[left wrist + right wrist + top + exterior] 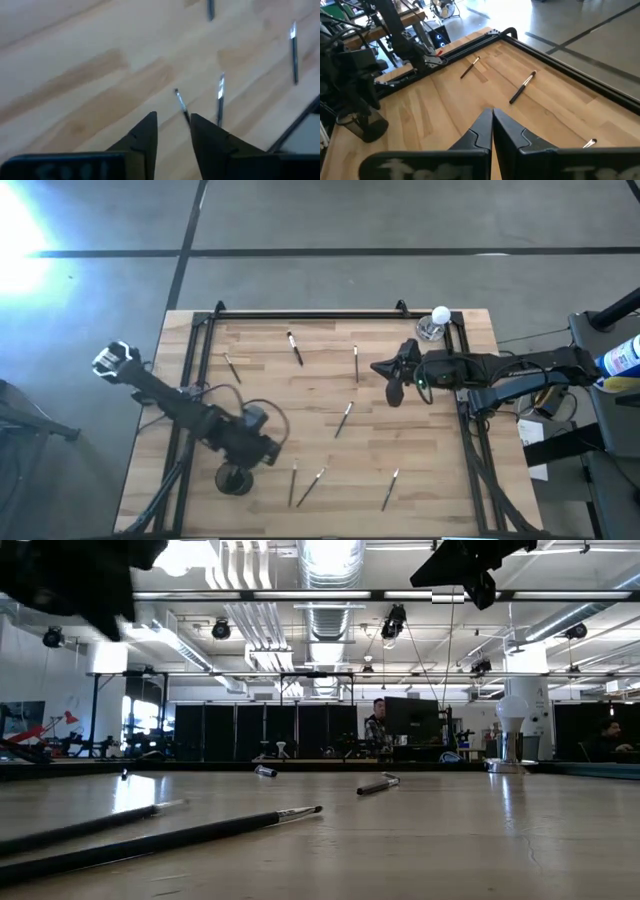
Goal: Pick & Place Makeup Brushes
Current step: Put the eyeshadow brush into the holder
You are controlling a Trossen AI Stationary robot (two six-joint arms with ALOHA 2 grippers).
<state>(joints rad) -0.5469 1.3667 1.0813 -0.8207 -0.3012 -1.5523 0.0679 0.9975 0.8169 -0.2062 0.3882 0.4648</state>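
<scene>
Strong white glare floods the upper left corner of the overhead picture, washing out the grey floor (420, 275) there, while the wooden table (330, 385) is evenly and softly lit. At table height, bright ceiling lights (330, 555) bloom white and reflect as a pale sheen on the tabletop; the nearest brushes (150, 840) lie soft and out of focus. The left wrist picture is smeared with blur. The right wrist picture burns out to white at its far edge.
</scene>
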